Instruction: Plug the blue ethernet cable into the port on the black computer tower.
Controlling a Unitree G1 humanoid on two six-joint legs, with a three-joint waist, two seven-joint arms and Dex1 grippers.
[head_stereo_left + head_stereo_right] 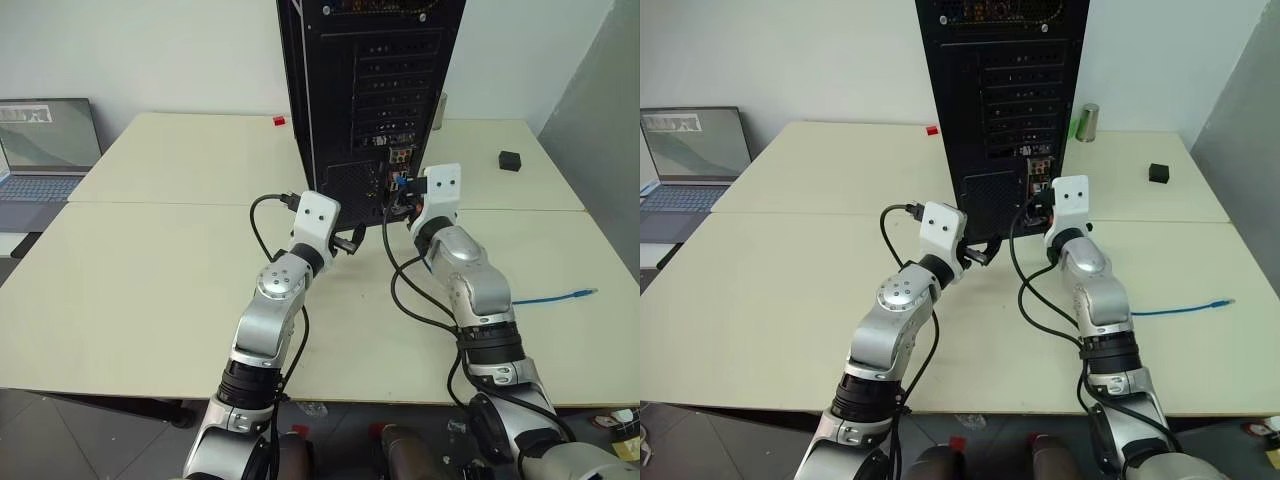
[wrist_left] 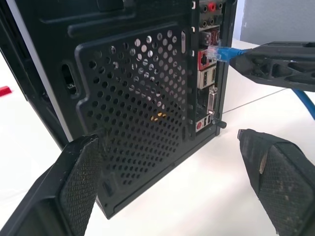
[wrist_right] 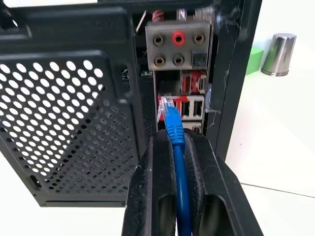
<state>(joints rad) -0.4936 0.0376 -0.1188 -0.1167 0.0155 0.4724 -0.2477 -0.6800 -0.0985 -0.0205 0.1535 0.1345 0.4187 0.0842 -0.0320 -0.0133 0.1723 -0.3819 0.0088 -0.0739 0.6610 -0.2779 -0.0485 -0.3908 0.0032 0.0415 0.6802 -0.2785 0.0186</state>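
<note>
Laptop (image 1: 45, 150): open, at the far left, on its own surface beside the worktop (image 1: 150, 290).
Red bit (image 1: 279, 121): small, on the worktop just left of the tower.
Left tool (image 1: 345, 244): fingers spread wide with nothing between them; it points level at the lower rear of the tower, low before the mesh grille (image 2: 142, 98), apart from the case.
Black computer tower (image 1: 370, 90): upright at the middle of the worktop, rear panel facing the robot, stacked slot covers above, mesh grille and coloured connector cluster low on its right side.
Port (image 3: 165, 105): squarish socket with a red surround in the connector cluster, below the round audio jacks and above further sockets.
Blue ethernet cable (image 3: 178, 167): pinched lengthways between the right tool's fingers; its translucent plug (image 3: 167, 107) sticks out past the fingertips and sits at the mouth of the port, whether it is fully seated cannot be told. The rest of the cord trails over the worktop to the right, its free end (image 1: 585, 293) lying near the right edge.
Right tool (image 1: 405, 195): pressed together on the cable, level, right at the connector cluster.
Metal cup (image 1: 1088, 122): upright on the worktop behind the tower's right side, a green block (image 3: 254, 59) beside it.
Black cube (image 1: 510, 160): small, on the worktop well to the right of the tower.
</note>
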